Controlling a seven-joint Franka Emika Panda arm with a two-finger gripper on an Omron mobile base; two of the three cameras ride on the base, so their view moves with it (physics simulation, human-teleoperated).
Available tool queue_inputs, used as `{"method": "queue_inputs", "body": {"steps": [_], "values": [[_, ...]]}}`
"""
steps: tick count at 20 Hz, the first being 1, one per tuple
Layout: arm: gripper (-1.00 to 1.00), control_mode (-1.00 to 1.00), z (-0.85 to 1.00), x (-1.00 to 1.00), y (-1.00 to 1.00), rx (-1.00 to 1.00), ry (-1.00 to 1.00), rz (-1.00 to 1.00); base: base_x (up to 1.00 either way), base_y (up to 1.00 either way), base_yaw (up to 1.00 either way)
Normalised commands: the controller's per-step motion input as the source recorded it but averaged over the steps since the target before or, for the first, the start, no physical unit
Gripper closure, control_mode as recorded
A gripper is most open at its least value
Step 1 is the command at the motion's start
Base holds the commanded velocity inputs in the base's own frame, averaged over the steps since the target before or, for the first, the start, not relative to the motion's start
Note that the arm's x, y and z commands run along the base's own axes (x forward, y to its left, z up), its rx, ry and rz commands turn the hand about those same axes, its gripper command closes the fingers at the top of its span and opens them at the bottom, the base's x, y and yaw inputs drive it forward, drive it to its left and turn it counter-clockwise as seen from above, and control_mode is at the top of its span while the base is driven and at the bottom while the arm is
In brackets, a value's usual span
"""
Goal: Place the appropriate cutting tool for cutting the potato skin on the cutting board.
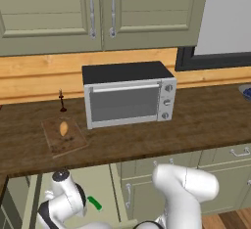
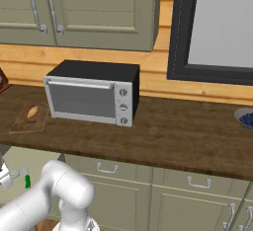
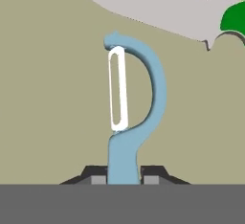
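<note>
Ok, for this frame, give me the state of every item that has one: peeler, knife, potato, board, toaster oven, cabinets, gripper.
peeler: handle sits between the two fingertips, head pointing away from the hand
gripper: closed on the peeler handle
knife: lying flat beyond the peeler, not held
potato: resting on the cutting board
cutting board: flat on the counter, holding just the potato
toaster oven: door shut
upper cabinets: doors shut

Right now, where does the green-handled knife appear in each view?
Left base view: green-handled knife at bottom left, below the counter edge.
Right base view: far lower left, below the counter.
Hand view: top right, above the peeler.
Landmark in both base views: cutting board.
</note>
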Motion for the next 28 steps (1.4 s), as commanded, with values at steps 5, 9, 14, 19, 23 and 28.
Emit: {"method": "queue_inputs", "body": {"steps": [5,9,14,19,23,28], "values": [[1.00,-1.00,0.33,-0.39,-0.28,0.00,0.00,-0.13,0.00,0.00,0.00],[1.00,-1.00,0.44,-0.58,-0.44,0.01,-0.03,-0.11,0.00,0.00,0.00],[1.00,-1.00,0.57,-0.65,-0.44,0.05,-0.02,-0.13,0.00,0.00,0.00],[1.00,-1.00,0.89,-0.63,-0.35,0.04,0.00,-0.15,0.00,0.00,0.00],[1.00,-1.00,1.00,-0.34,-0.11,0.00,0.00,-0.15,0.00,0.00,0.00],[1.00,-1.00,1.00,-0.04,0.03,0.00,0.00,-0.17,0.00,0.00,0.00]]}}
